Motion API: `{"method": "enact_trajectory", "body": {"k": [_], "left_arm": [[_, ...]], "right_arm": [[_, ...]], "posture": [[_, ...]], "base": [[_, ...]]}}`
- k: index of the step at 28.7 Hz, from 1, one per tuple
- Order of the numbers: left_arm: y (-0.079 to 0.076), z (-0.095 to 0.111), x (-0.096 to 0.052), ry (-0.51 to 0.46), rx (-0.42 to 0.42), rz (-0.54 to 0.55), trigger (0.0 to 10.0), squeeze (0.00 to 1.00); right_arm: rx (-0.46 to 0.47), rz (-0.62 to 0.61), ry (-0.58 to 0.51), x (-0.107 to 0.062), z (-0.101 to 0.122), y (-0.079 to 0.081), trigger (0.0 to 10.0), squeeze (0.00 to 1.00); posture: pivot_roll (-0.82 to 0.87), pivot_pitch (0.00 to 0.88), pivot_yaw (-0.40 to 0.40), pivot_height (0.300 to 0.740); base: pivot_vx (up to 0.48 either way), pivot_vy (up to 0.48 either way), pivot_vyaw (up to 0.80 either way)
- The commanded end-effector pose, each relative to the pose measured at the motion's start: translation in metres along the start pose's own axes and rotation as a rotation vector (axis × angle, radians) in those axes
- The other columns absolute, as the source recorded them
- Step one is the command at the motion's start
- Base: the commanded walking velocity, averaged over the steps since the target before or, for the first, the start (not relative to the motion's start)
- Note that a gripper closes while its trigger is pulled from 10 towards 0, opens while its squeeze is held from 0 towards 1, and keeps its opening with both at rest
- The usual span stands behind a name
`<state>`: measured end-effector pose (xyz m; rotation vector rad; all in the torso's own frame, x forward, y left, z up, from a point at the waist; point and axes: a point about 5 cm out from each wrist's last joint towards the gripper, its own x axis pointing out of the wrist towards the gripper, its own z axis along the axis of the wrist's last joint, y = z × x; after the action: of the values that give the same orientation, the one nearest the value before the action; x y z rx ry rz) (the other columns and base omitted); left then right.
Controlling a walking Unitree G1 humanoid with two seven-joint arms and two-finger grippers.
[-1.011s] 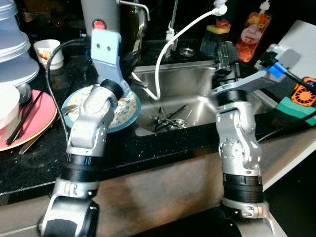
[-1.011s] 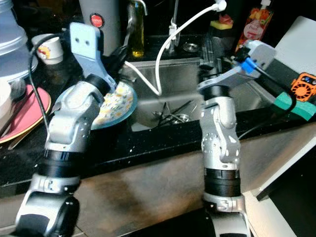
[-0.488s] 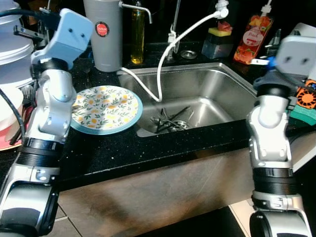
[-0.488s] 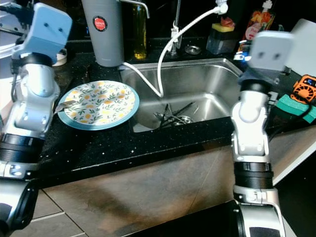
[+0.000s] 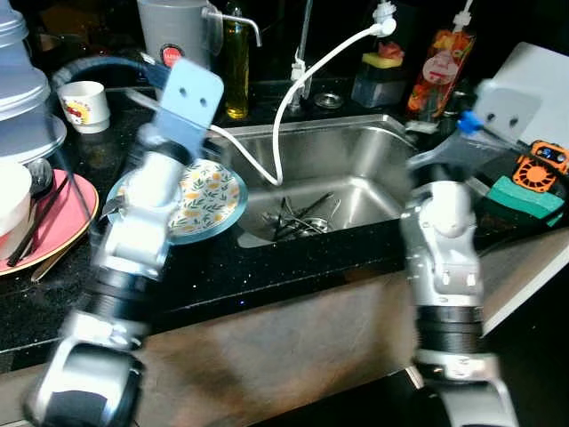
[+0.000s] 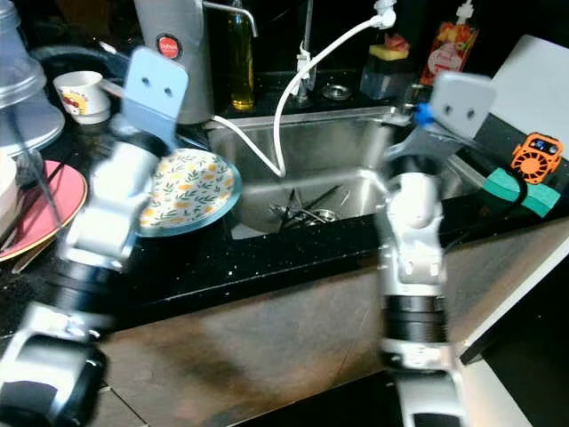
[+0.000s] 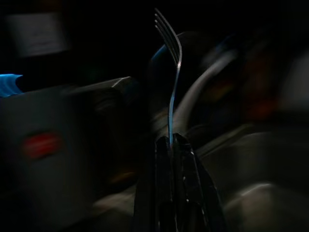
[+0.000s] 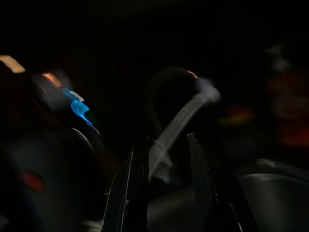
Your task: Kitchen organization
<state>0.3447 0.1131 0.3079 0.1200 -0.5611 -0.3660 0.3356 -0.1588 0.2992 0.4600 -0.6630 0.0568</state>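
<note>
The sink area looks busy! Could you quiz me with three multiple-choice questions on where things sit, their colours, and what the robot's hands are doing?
1. Where does the floral plate lie?
A. in the sink
B. on the counter left of the sink
C. on the pink plate

2. What colour is the hose hanging into the sink?
A. white
B. red
C. green

3. What does the left hand hold?
A. a sponge
B. nothing
C. a fork

Answers: 1 B, it rests on the black counter beside the basin. 2 A, it curves down white. 3 C, the fingers pinch its handle, tines outward.

black counter [image 5: 293, 267] | floral plate [image 5: 209, 191] | pink plate [image 5: 62, 218] | cup [image 5: 87, 105] | grey jug [image 5: 171, 36] | oil bottle [image 5: 236, 62]
</note>
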Motion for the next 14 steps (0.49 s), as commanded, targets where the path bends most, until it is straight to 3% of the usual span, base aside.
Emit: {"method": "enact_trajectory", "body": {"k": [1, 4, 5, 6, 7, 8, 9, 10, 11, 13, 14], "left_arm": [[0.016, 0.026, 0.002, -0.108, -0.063, 0.023, 10.0, 0.0], [0.025, 0.031, 0.003, -0.141, -0.087, 0.048, 10.0, 0.0], [0.029, 0.029, 0.004, -0.128, -0.054, 0.062, 10.0, 0.0], [0.036, 0.005, 0.005, 0.003, 0.164, 0.1, 10.0, 0.0], [0.036, 0.005, 0.005, 0.003, 0.164, 0.1, 10.0, 0.0], [0.04, -0.006, 0.003, 0.068, 0.282, 0.114, 10.0, 0.0], [0.047, -0.015, 0.001, 0.128, 0.409, 0.154, 10.0, 0.0], [0.057, -0.019, -0.001, 0.171, 0.514, 0.22, 10.0, 0.0], [0.068, -0.016, -0.003, 0.178, 0.6, 0.301, 10.0, 0.0], [0.082, -0.002, -0.005, 0.127, 0.685, 0.414, 10.0, 0.0], [0.085, 0.006, -0.006, 0.09, 0.701, 0.447, 10.0, 0.0]], "right_arm": [[0.05, -0.006, -0.148, 0.008, 0.036, -0.007, 10.0, 0.0], [0.029, 0.001, -0.178, 0.011, 0.043, -0.01, 10.0, 0.0], [-0.05, -0.004, -0.174, 0.012, 0.042, -0.013, 10.0, 0.0], [-0.217, -0.055, -0.118, 0.012, 0.026, -0.027, 10.0, 0.0], [-0.217, -0.055, -0.118, 0.012, 0.026, -0.027, 10.0, 0.0], [-0.303, -0.065, -0.096, 0.01, 0.02, -0.034, 10.0, 0.0], [-0.437, -0.088, -0.072, 0.008, 0.015, -0.04, 10.0, 0.0], [-0.648, -0.132, -0.055, 0.007, 0.012, -0.046, 10.0, 0.0], [-0.794, -0.19, -0.096, 0.005, 0.017, -0.053, 10.0, 0.0], [-0.952, -0.275, -0.191, 0.004, 0.033, -0.059, 10.0, 0.0], [-0.984, -0.3, -0.227, 0.003, 0.041, -0.06, 10.0, 0.0]], "posture": [[0.15, 0.0, -0.048, 0.74], [0.15, 0.0, -0.048, 0.74], [0.15, 0.0, -0.05, 0.74], [0.15, 0.0, -0.05, 0.74], [0.15, 0.0, -0.05, 0.74], [0.15, 0.0, -0.05, 0.74], [0.16, 0.0, -0.052, 0.74], [0.16, 0.0, -0.052, 0.74], [0.16, 0.0, -0.052, 0.74], [0.16, 0.0, -0.05, 0.74], [0.16, 0.0, -0.05, 0.74]], "base": [[0.0, 0.0, 0.0], [0.0, 0.0, 0.0], [0.0, 0.0, 0.0], [0.0, 0.0, 0.0], [0.0, 0.0, 0.0], [0.0, 0.0, 0.0], [0.0, 0.0, 0.0], [0.0, 0.0, 0.0], [0.0, 0.0, 0.0], [0.0, 0.0, 0.0], [0.0, 0.0, 0.0]]}}
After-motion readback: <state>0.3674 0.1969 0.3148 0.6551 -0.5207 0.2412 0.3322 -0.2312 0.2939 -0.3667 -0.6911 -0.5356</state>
